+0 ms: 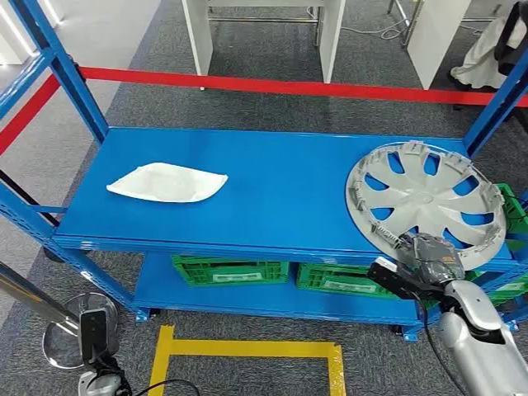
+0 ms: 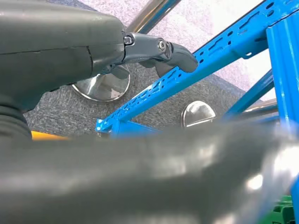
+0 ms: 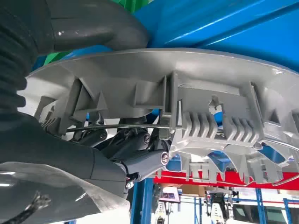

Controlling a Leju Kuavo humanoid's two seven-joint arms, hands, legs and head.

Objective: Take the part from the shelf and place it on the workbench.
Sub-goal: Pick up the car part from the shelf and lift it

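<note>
Shelf (image 1: 261, 190): hubcap (image 1: 426, 202) flat, ribs up

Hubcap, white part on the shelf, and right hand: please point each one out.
hubcap (image 1: 425, 200), head view, on its centre hub.
white part (image 1: 167, 182), head view, on its middle.
right hand (image 1: 430, 252), head view, on the back of the hand, at the hubcap's near rim.

On the top board of the shelf (image 1: 280, 190) the wheel cover (image 1: 426, 202) lies at the right end with the right hand (image 1: 430, 256) at its near rim, a white part (image 1: 168, 182) lies well apart to the left, and crates (image 1: 230, 270) stand on the board below.
</note>
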